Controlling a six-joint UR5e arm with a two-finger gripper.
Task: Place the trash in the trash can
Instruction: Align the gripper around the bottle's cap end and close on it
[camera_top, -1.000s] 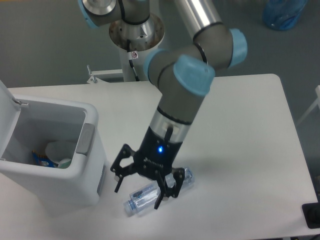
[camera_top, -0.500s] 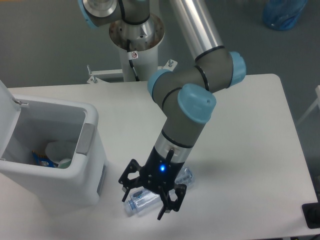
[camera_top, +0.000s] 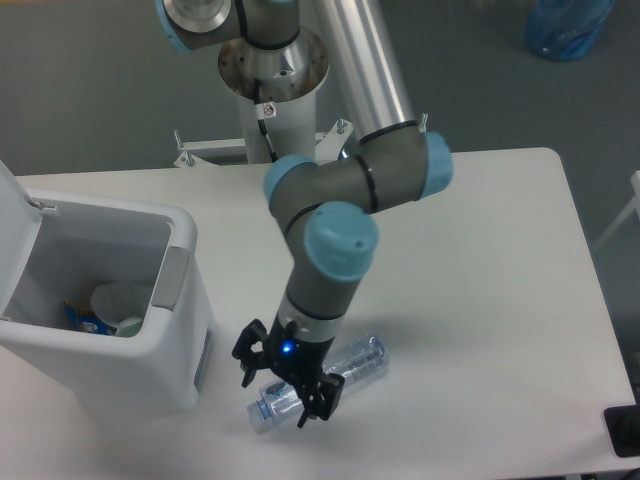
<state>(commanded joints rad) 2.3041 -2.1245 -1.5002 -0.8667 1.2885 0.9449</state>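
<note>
A clear plastic water bottle (camera_top: 352, 364) lies on its side on the white table, near the front edge. My gripper (camera_top: 277, 397) is low over the bottle's cap end, open, one finger on each side of it. The bottle's left part is partly hidden by the fingers. The trash can (camera_top: 190, 330), a white bin with a grey side panel and its lid swung up, stands at the left. Inside it a whitish cup (camera_top: 122, 302) and a bluish-labelled item (camera_top: 80, 317) lie at the bottom.
The arm's base column (camera_top: 272, 75) stands behind the table's far edge. A blue bag (camera_top: 566, 28) sits on the floor at the top right. A dark object (camera_top: 622, 430) shows at the table's front right corner.
The arm has swung left and lowered. The gripper's fingers have come down around the bottle's left end and drawn closer together. The bottle has not moved.
</note>
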